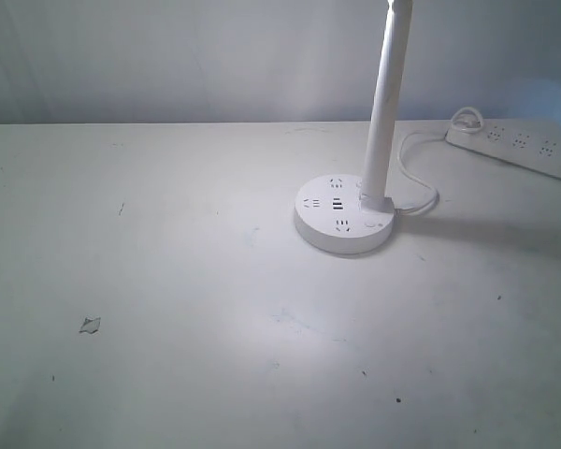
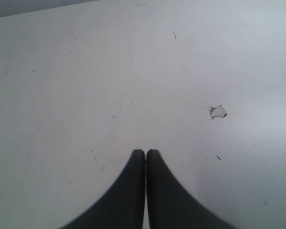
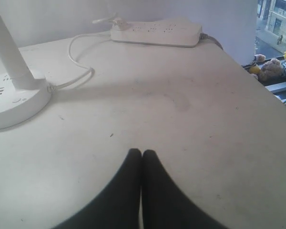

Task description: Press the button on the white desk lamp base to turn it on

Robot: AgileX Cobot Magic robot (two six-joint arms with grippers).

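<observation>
The white desk lamp base (image 1: 344, 217) is a round flat disc on the table's right half, with outlet holes and dark USB slots on top and a slim white stem (image 1: 384, 103) rising from it. The button (image 1: 371, 224) shows as a faint ring near the foot of the stem. A bright patch of light lies on the table in front of the base. Neither gripper appears in the exterior view. My right gripper (image 3: 142, 152) is shut and empty, some way from the base (image 3: 13, 106) and its button (image 3: 17, 100). My left gripper (image 2: 145, 152) is shut over bare table.
A long white power strip (image 1: 524, 148) lies at the back right, and the lamp's cord (image 1: 413, 159) loops to it. The table edge (image 3: 260, 90) drops off beyond the strip (image 3: 155, 32). A small chipped spot (image 2: 218, 111) marks the table (image 1: 90, 325) at the left.
</observation>
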